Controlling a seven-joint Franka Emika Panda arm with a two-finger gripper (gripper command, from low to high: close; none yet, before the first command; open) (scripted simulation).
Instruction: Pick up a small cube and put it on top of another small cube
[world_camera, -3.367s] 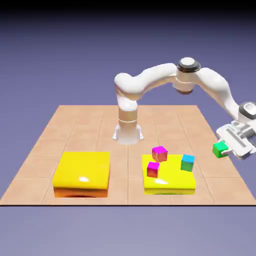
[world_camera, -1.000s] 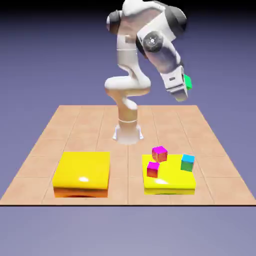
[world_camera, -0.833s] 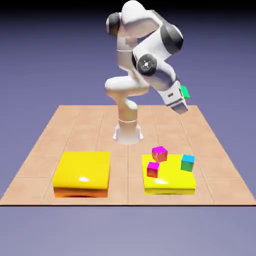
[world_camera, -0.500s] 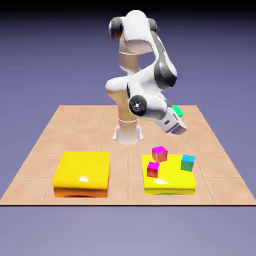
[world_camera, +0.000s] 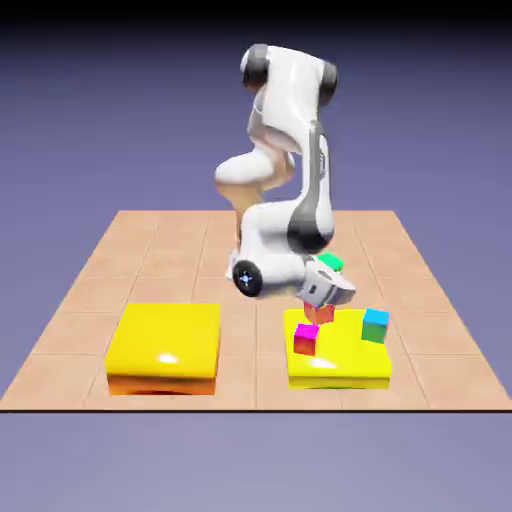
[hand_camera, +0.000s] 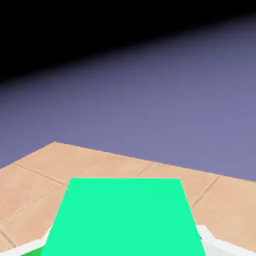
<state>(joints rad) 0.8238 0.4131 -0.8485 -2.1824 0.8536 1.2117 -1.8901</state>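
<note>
We find the gripper (hand_camera: 123, 243) clamped on the green cube (hand_camera: 123, 215), which fills the gap between its fingertips in the hand view. In the exterior view the cube shows just behind the hand, near the orange-sided cube (world_camera: 320, 314), whose top is hidden by the hand. We judge the step in hand to be the carry toward that cube, ahead of placing.

We note that the hand is tipped well over, its view taking in tabletop edge and backdrop. We should bring it upright while clear of the target, then centre the green cube above it, match the faces, lower slowly and release only on full contact. A sideways brush could topple the target or disturb the pink-red-sided cube (world_camera: 307, 340) beside it.

Surface: tan tiled tabletop (world_camera: 75, 330), with a thick yellow-orange slab (world_camera: 165, 340) at the exterior view's left and a thinner yellow slab (world_camera: 338, 378) at its right. The cyan-topped cube (world_camera: 375, 326) stands on the latter. Room: plain blue-violet backdrop, darkening to black above.
</note>
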